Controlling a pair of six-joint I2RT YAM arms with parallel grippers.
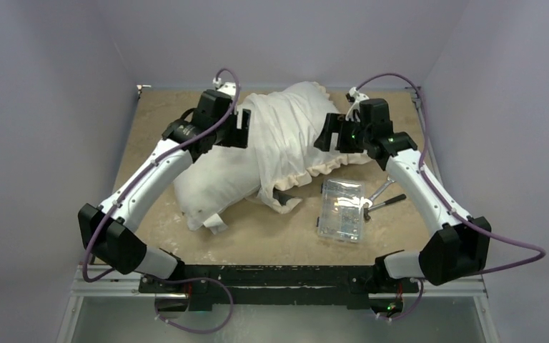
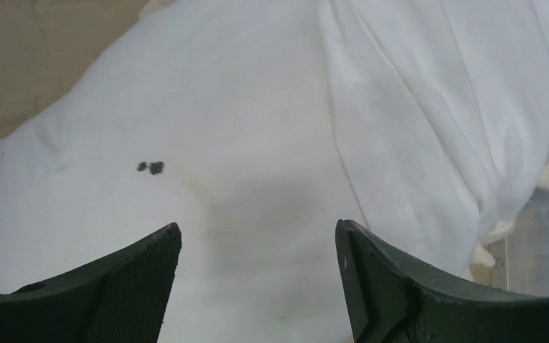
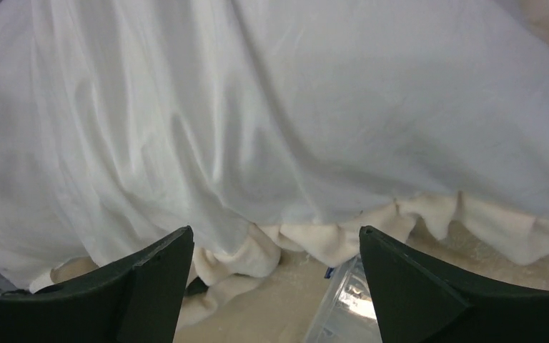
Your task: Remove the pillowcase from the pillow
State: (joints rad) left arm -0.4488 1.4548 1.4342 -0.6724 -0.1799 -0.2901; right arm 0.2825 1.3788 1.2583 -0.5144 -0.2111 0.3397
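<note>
Your left gripper (image 2: pixel 257 237) stands open with nothing between its fingers. Directly below it is the bare pillow (image 2: pixel 186 107), the plain white face with two dark specks. The edge of the pillowcase (image 3: pixel 293 107) starts just to that gripper's right. Your right gripper (image 3: pixel 276 239) is also open and empty, hanging over the white inner side of the pillowcase. The cream frill (image 3: pixel 329 239) runs across just ahead of its fingertips.

From above, the cover looks to be only partly off. It lies draped over the end of the pillow that sits between your two grippers, and the uncovered end pokes out back towards the left arm's base.

Three things could go wrong from here, as I judge it:
- If you close the right gripper too deep, you may pinch the pillow along with the fabric. The whole bundle would then slide instead of the cover peeling off.
- If you close it too shallow, you may catch only the frill, which may slip free.
- A clear plastic box (image 3: pixel 343 304) sits on the tabletop (image 1: pixel 157 128) right under the right gripper's near side. A low pull towards you could sweep the box along.
</note>
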